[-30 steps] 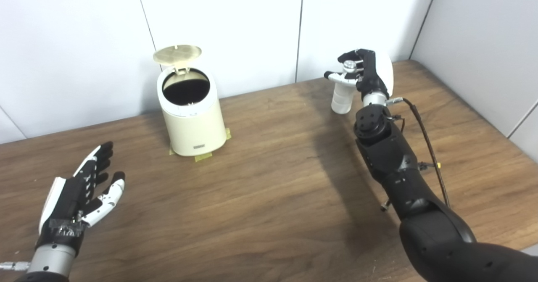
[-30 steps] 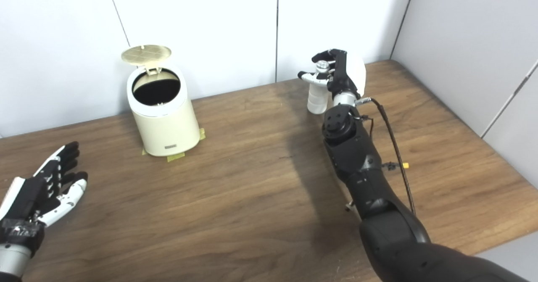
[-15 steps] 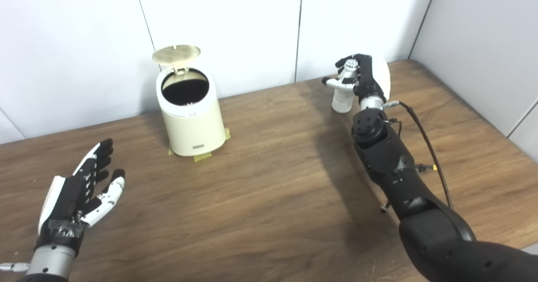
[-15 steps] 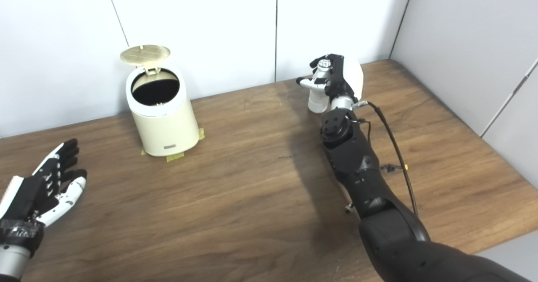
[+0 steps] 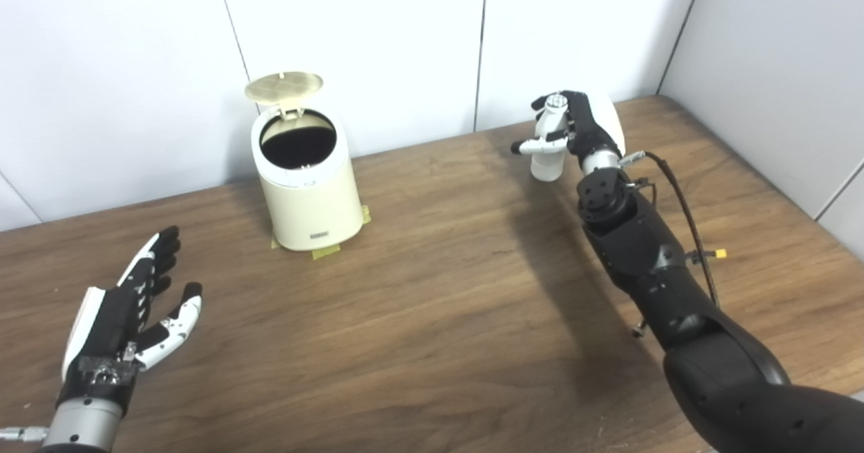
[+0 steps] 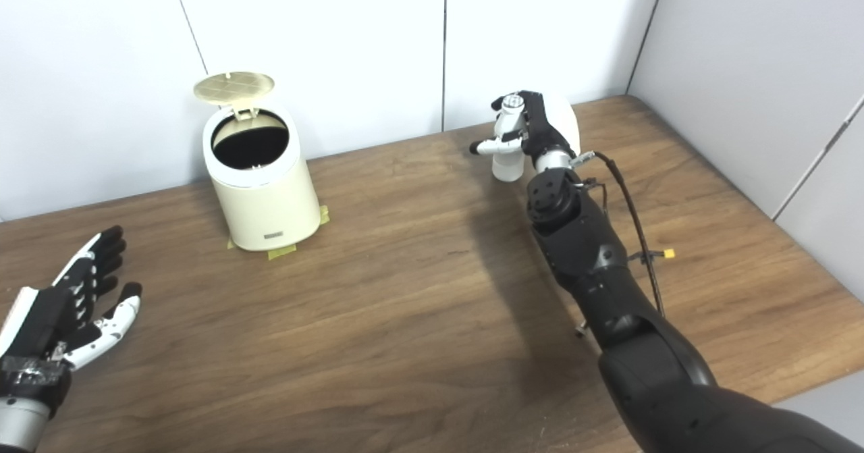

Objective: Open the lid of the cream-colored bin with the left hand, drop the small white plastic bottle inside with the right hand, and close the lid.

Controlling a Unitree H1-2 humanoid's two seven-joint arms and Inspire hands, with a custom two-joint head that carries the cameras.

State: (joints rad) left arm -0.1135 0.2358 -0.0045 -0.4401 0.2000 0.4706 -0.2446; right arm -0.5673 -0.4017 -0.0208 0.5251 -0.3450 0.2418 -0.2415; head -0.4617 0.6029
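Right robot hand at far right of the brown wooden table, fingers held open around the small white plastic bottle, which is upright with its base at or just above the tabletop; contact not clear. Left robot hand near left, fingers spread, palm facing right, holding nothing, well apart from the bin.

Cream-colored cylindrical bin far left of centre, on yellow tape patches. Its round hinged lid stands raised behind a dark open mouth.

Progress, judged: lid-opening done; bottle not yet grasped. Left to do: grasp bottle, carry it leftward over the opening, release, then close the lid.

Count: one bin, one lid, one bottle, two robot hands.
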